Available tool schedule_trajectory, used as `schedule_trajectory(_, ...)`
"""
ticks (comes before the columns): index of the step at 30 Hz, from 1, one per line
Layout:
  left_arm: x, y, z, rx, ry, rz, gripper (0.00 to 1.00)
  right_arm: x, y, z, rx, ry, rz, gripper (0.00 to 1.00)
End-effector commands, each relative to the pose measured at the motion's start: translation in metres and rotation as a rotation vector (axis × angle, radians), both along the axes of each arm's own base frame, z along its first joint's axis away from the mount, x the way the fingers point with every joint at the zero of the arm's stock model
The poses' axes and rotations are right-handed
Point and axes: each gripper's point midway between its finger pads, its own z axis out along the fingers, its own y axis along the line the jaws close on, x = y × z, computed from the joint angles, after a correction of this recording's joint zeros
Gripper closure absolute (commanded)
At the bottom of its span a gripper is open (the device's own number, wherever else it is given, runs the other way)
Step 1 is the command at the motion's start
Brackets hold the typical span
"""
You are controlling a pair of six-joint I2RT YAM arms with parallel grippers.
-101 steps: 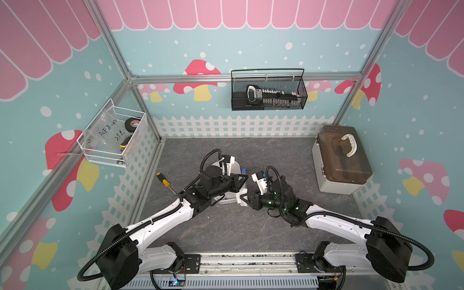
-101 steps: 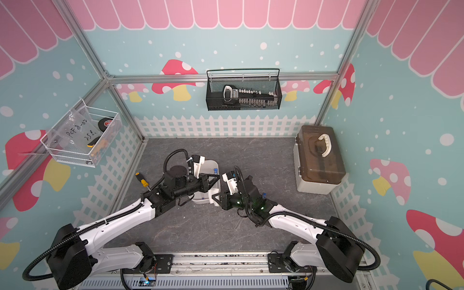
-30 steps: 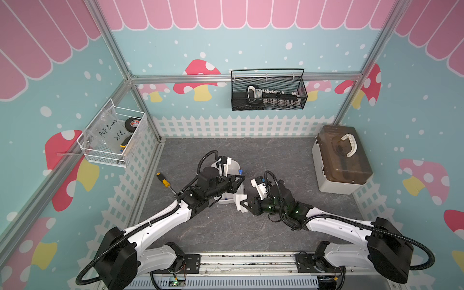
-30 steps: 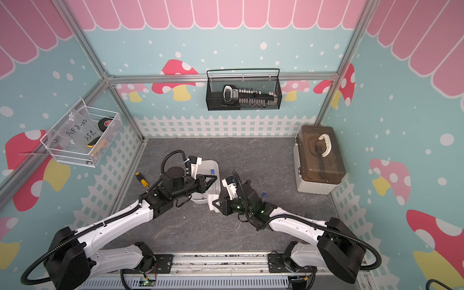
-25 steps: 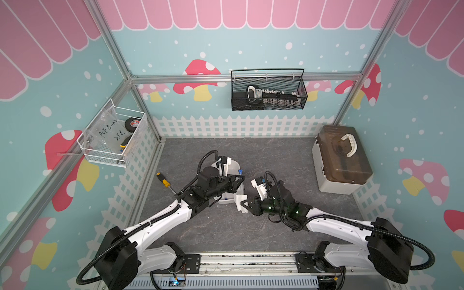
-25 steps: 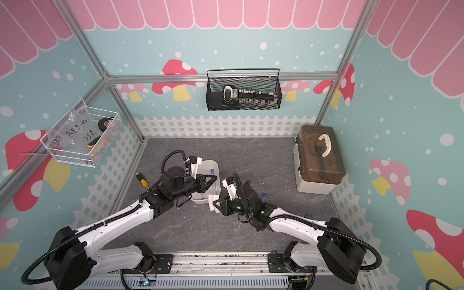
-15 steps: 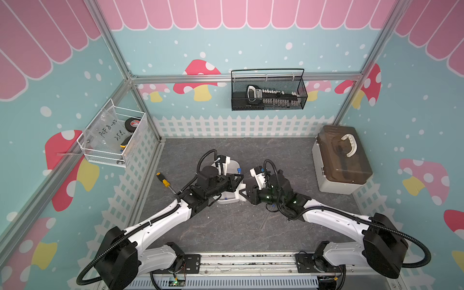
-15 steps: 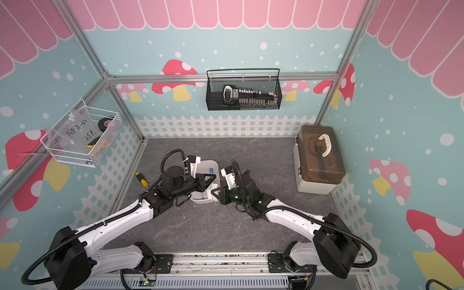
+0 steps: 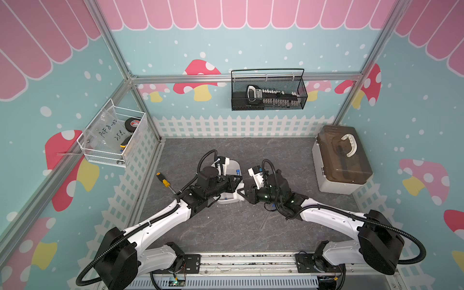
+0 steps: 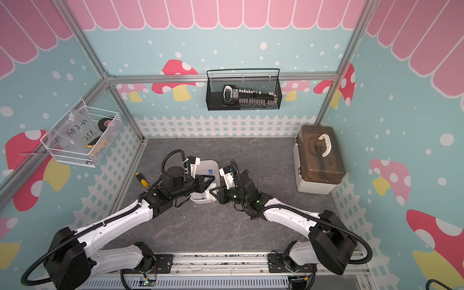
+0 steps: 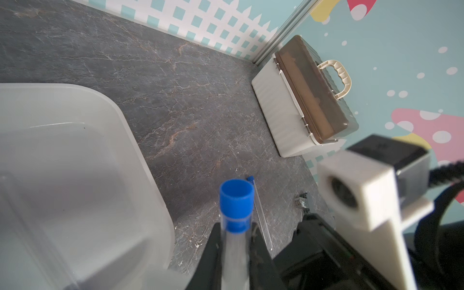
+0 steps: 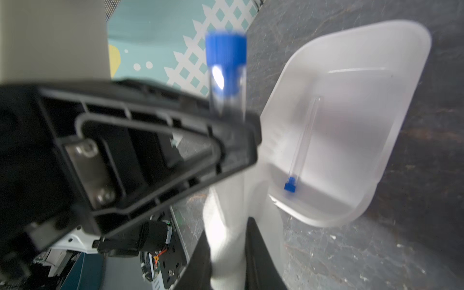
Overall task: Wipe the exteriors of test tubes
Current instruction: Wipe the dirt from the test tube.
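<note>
The dark grey marbled tabletop (image 9: pixel 226 226) sits inside a pastel enclosure. The task appears to be mid-way. One thin, clear, blue-capped test tube (image 12: pixel 305 138) lies in the translucent white plastic tray (image 12: pixel 364 113). A second tube (image 11: pixel 262 218) lies on the tabletop near it. Which of them are wiped cannot be determined. The left gripper (image 11: pixel 234 238) is clamped on a third tube (image 11: pixel 236 208), raised at the tray's edge. The right gripper (image 12: pixel 226 251) is holding a white wiping cloth (image 12: pixel 223 221) just beside that tube, and contact is unconfirmed.

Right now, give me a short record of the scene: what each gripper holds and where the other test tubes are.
Left gripper: shut on a thin clear test tube with blue cap
Right gripper: holding a white cloth
White plastic tray: second capped tube lying inside
Grey table: third capped tube lying on it, outside the tray
Cloth-to-tube contact: cannot tell
</note>
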Motion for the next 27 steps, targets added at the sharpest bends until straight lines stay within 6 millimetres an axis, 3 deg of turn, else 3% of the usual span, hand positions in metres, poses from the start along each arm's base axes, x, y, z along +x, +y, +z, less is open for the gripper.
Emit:
schedule_trajectory(1,0.002,-0.002,0.017,-0.026,-0.051,-0.005,0.88,-0.023,0.000,-0.027,-0.038,0.075,0.023,0.82)
schedule_trajectory(5,0.005,0.001,0.013,-0.017,-0.046,0.002,0.88,-0.038,-0.002,-0.049,-0.068,0.128,0.032,0.82)
schedule_trajectory(16,0.015,0.019,0.008,0.013,-0.040,0.039,0.88,-0.055,-0.024,-0.064,-0.080,0.172,-0.006,0.81)
schedule_trajectory(21,0.026,0.032,0.001,0.059,-0.036,0.062,0.87,-0.056,-0.039,-0.062,-0.092,0.156,-0.054,0.81)
schedule_trajectory(27,0.043,0.044,-0.025,0.143,0.010,0.076,0.87,-0.050,-0.051,-0.047,-0.118,0.099,-0.095,0.81)
